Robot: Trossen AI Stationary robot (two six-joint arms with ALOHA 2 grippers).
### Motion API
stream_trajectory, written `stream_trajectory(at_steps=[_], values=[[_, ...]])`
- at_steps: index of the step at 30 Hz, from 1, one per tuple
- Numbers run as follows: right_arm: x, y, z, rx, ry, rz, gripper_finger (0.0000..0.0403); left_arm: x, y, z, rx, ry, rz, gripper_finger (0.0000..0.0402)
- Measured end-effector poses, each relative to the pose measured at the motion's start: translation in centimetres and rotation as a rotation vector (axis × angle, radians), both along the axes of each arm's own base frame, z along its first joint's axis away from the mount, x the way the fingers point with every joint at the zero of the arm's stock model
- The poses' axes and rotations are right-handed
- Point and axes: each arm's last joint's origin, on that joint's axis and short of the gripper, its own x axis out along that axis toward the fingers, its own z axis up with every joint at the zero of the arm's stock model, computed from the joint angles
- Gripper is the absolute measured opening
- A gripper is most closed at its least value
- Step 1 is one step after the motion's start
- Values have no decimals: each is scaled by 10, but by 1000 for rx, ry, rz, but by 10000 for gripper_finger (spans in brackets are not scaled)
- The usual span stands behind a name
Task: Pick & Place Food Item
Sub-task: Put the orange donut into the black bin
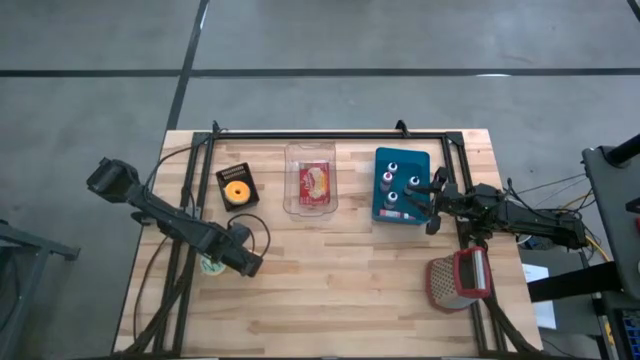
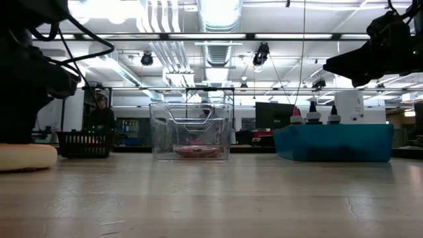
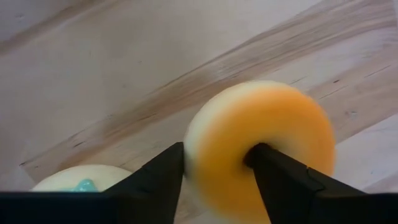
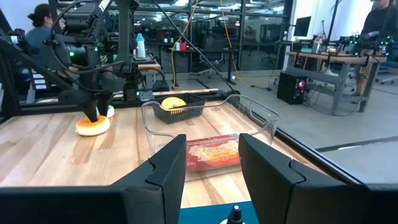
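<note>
Jaws of our left gripper (image 3: 214,168) close on 1 orange donut (image 3: 261,146) low over the wooden surface (image 1: 340,290), while our right gripper (image 4: 211,165) hovers, jaws partly open, above the teal bottle tray (image 1: 402,186).

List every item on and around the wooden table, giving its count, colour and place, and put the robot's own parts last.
Orange foam doughnut: one, orange and cream, between the left gripper's fingers at the table's left.
Cream doughnut with teal icing: one, beside the orange doughnut.
Small black basket: one, black, holding a yellow-orange ring, left of centre.
Clear plastic bin: one, transparent, at centre, holding a red food packet.
Teal tray of bottles: one, teal, right of centre.
Red-rimmed mesh basket: one, on its side, front right.
Left gripper: one, dark, closing on the orange doughnut.
Right gripper: one, dark, partly open, over the teal tray.
</note>
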Motion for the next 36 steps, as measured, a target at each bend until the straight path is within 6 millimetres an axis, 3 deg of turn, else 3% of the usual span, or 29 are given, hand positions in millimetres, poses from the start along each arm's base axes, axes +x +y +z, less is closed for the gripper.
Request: stream_trajectory(at_steps=[11,23,27,36], values=[[0,0,0,1,0,0,141,2,-1,0,-13,-24,1,117],[0,0,0,1,0,0,141,4,-2,3,-22,-37,1,106],[0,0,0,2,-1,0,141,10,-4,14,-11,-72,-14,105],[0,0,0,2,-1,0,141,14,5,55,260,-182,71,105]])
